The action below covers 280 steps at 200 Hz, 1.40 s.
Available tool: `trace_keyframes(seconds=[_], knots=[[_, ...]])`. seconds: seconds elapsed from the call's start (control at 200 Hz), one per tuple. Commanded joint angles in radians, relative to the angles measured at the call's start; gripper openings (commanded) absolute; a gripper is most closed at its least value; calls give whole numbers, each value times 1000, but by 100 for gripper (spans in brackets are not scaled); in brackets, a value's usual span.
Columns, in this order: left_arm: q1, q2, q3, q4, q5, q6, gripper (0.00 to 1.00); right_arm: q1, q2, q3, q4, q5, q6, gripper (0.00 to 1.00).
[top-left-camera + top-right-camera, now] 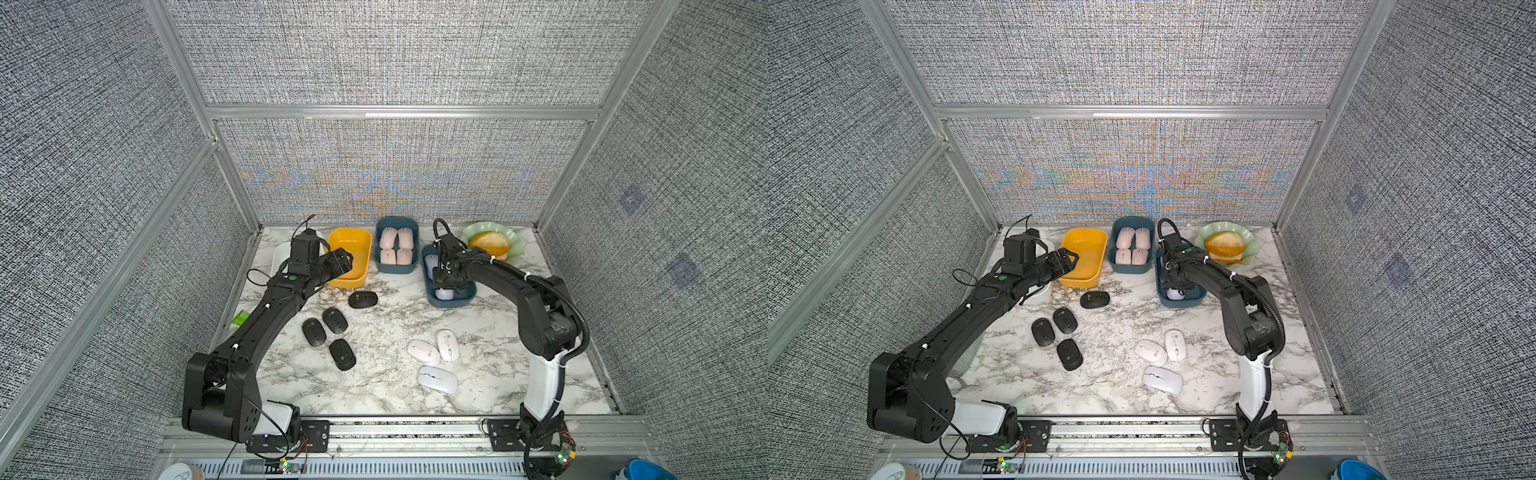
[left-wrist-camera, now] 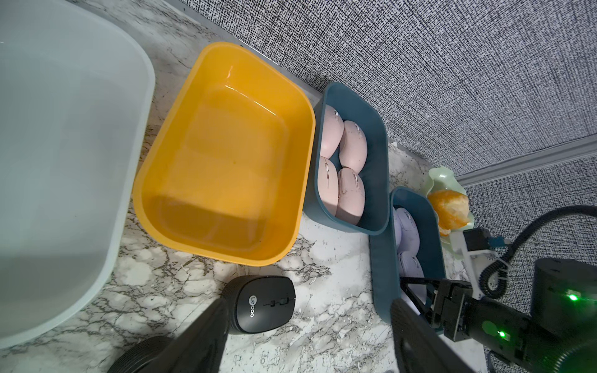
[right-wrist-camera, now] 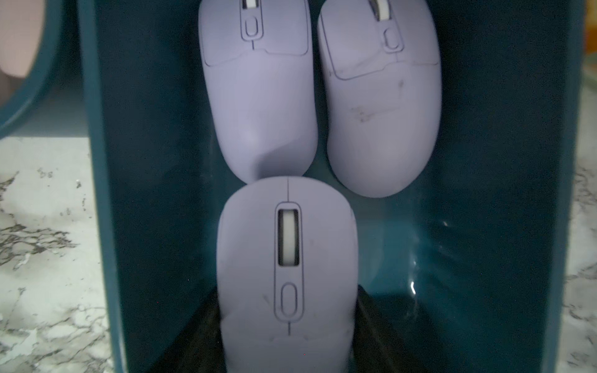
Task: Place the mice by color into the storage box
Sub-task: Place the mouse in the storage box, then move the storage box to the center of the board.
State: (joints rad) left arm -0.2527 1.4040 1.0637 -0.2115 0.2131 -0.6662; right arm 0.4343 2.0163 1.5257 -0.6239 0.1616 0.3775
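The third lilac mouse is grasped between the right jaws, low inside a teal box. Its nose touches or overlaps the rear of one of the two lilac mice lying just ahead of those jaws. The left jaws are spread wide and empty. They are held over the yellow box rim, with a black mouse on the bench just beside one finger. Four pink mice are boxed; the other black ones and three white mice lie unsorted.

If the lilac mouse is let go while propped on its neighbour, it may be left tilted or may slide. A finger could drag the smooth shell back out as the jaws are lifted, or the box wall could be knocked as they are opened. The black mouse lies close to the yellow box, so that box might be nudged when it is approached.
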Motion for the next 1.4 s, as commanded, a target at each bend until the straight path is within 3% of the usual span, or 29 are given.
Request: trace_keyframes(seconds=[0.0,0.3,0.425,0.565,0.805,1.001,1.131,1.396], knots=[[1,-1,5,8,10,-1,80,0,23,6,-14,-27,-7,55],[2,6,6,6,7,-2,80,0,55,5,7,-48,-47,58],[1,10,7,7,8,0,80,1,54,14,-3,-46,-51,64],[1,11,7,6,13,1,80,3,-11,1,-4,-32,-46,70],[1,13,9,6,23,1,80,34,-198,-85,-17,33,-45,72],[1,18,7,12,56,-8,80,58,-414,-361,7,95,6,63],[1,28,6,20,87,-21,80,57,-512,-499,32,65,29,55],[0,32,12,8,68,-10,79,56,-369,-454,142,-27,0,55]])
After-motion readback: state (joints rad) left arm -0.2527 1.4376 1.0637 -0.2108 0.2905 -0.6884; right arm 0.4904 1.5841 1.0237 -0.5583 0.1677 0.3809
